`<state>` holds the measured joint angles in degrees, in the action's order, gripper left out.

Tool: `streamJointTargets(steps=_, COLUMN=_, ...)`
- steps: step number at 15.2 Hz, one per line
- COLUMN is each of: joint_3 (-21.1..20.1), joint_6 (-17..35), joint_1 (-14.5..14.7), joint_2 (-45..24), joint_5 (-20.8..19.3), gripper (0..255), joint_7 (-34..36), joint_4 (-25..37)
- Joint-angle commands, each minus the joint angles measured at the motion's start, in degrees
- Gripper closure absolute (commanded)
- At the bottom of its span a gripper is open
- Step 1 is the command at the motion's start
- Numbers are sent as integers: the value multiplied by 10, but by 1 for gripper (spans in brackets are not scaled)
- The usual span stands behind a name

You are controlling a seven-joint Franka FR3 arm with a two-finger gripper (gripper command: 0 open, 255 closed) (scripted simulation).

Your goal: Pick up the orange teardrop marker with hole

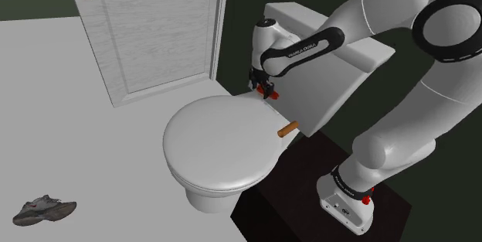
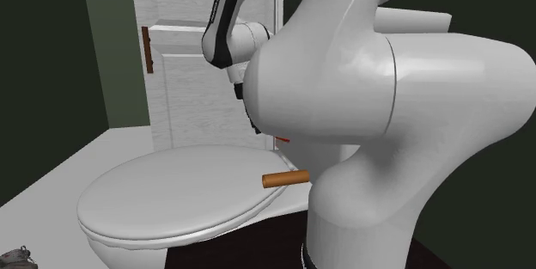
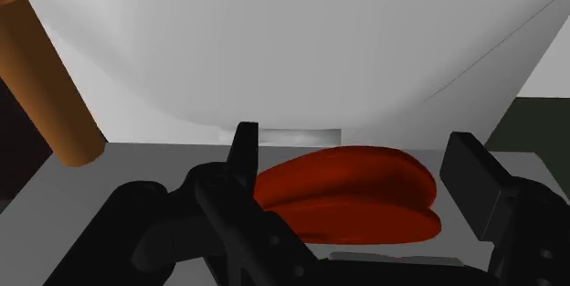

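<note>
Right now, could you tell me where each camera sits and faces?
Shoulder view: beside the stand, looking down on the toilet lid, door and shoe; arm and claw show.
Second exterior view: low, close behind the arm, facing the door across the lid.
Wrist view: on the hand, looking along the open claw at the red marker between its fingers.
All share the lid and brown handle.

The robot's glossy white arm (image 1: 386, 132) is all fat rounded links, kinda like inflated tubes, with black rings at the joints. One slimmer link wears a black band (image 1: 305, 47) with small white lettering on it. Down by the base there's a black collar, tiny dark print and a small red dot (image 1: 371, 191). The matte black gripper (image 3: 356, 156) is blocky, with angular fingers (image 3: 475, 170).
</note>
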<state>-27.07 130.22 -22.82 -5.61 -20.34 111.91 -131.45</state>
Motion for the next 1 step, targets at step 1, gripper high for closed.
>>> streamJointTargets(steps=1, joint_3=1, joint_6=-6, joint_1=-2, joint_2=3, joint_5=3, gripper=255, joint_7=-3, joint_4=1)
